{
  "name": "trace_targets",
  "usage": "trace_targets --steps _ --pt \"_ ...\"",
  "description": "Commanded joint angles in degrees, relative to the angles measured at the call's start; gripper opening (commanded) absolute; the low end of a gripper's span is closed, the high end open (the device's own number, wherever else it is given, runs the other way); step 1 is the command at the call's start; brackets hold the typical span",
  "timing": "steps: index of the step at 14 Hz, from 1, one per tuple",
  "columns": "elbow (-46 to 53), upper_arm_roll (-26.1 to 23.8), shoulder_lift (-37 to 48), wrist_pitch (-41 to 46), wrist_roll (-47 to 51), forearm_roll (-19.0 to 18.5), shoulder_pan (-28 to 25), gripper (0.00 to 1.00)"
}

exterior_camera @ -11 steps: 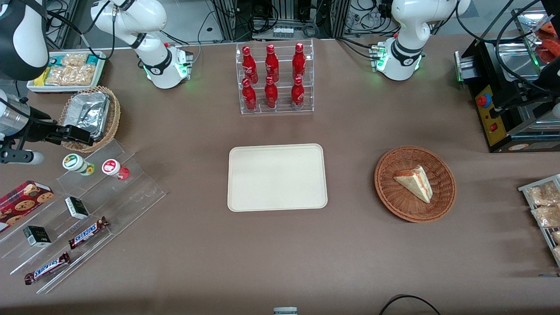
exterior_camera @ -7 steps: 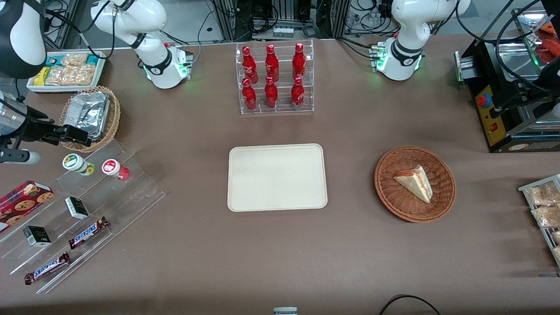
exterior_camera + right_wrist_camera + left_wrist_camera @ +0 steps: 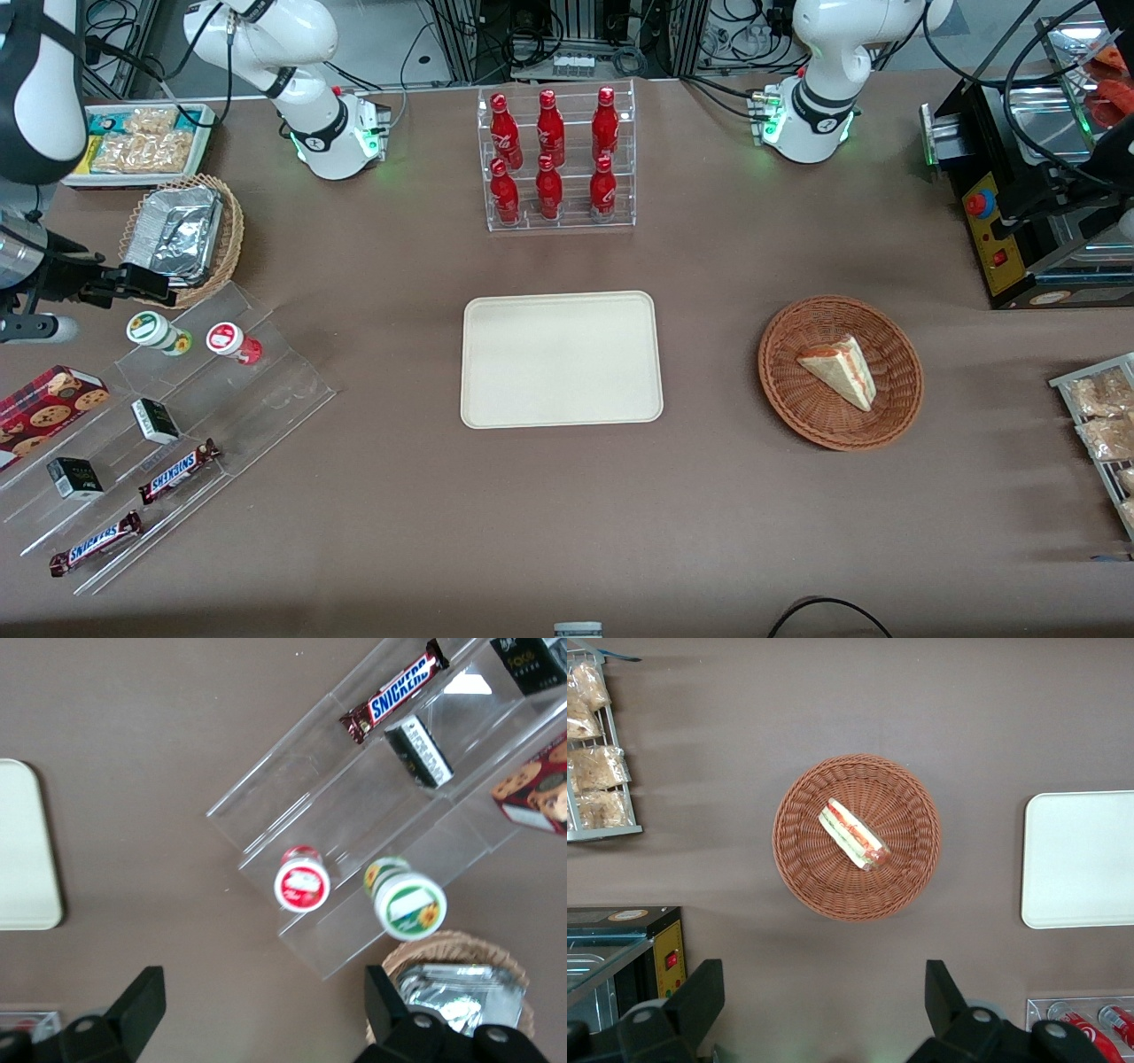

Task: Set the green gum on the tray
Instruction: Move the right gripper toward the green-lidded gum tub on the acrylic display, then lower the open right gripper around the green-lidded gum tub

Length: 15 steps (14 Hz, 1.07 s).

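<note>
The green gum [image 3: 152,330] stands upright on the top step of a clear acrylic stand [image 3: 266,390], beside a red-lidded bottle [image 3: 229,340]. It also shows in the right wrist view [image 3: 407,904], with the red-lidded bottle [image 3: 302,879] next to it. My gripper [image 3: 146,283] hovers open and empty, slightly farther from the front camera than the green gum and next to the foil basket; in the right wrist view [image 3: 264,992] the jaws stand wide apart over bare table. The cream tray [image 3: 561,359] lies empty at the table's middle, and its edge shows in the right wrist view [image 3: 22,850].
A wicker basket [image 3: 232,239] holding a foil container sits by the gripper. The stand's lower steps carry Snickers bars [image 3: 177,470] and small dark boxes [image 3: 155,420], and the top step a cookie box [image 3: 49,403]. A rack of red bottles [image 3: 554,159] stands farther back. A basket with a sandwich [image 3: 840,372] lies toward the parked arm's end.
My gripper has drifted toward the working arm's end of the table and slightly nearer the front camera. The green gum and the tray have not moved.
</note>
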State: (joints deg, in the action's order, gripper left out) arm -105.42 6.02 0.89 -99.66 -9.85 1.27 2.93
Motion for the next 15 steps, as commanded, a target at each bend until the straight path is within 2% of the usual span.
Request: trace_targets --steps 1,4,10,15 --pt "-6.2 0.2 1.5 -6.1 -11.3 -0.5 3.6 1.00" --pt "-15.1 0.3 4.8 -16.1 -21.8 -0.9 5.4 1.00" --pt "-23.0 0.6 6.6 -25.1 -37.4 -1.0 7.3 1.00" --pt "-24.6 0.6 4.3 -30.4 -41.5 -1.0 8.9 1.00"
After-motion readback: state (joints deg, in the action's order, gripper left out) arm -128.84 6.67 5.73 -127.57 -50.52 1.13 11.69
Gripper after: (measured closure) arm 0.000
